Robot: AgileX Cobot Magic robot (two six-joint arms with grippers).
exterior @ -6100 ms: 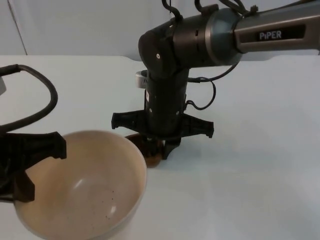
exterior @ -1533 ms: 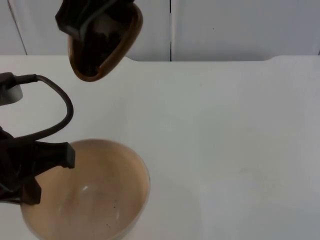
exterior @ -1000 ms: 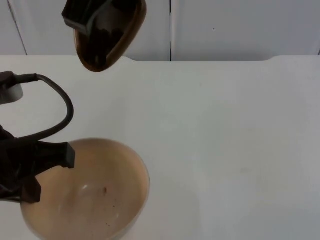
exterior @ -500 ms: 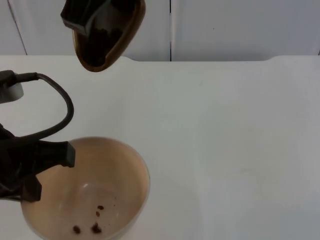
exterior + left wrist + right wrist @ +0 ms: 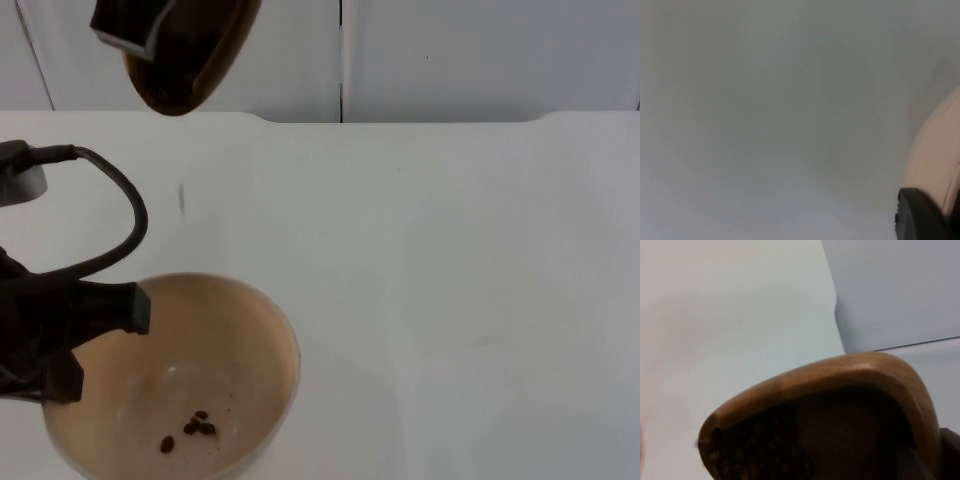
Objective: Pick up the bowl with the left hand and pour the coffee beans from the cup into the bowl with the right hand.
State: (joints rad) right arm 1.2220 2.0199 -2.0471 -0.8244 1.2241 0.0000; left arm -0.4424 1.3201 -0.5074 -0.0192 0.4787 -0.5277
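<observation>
Coffee beans (image 5: 193,430), a few dark ones, are lying in the beige round bowl (image 5: 240,330), whose rim the left gripper (image 5: 70,335) is clamping. High above and beyond the bowl, the right gripper (image 5: 135,25) is gripping a tilted brown wooden cup (image 5: 850,385), beans (image 5: 760,450) showing inside; no writing is readable

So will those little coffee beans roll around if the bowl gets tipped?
Probably. The coffee beans look small, rounded and loose, gathered low in the smooth bowl, so they would likely slide toward the lower side. The walls look deep, so a gentle tilt by the left end effector probably wouldn't spill them.
</observation>
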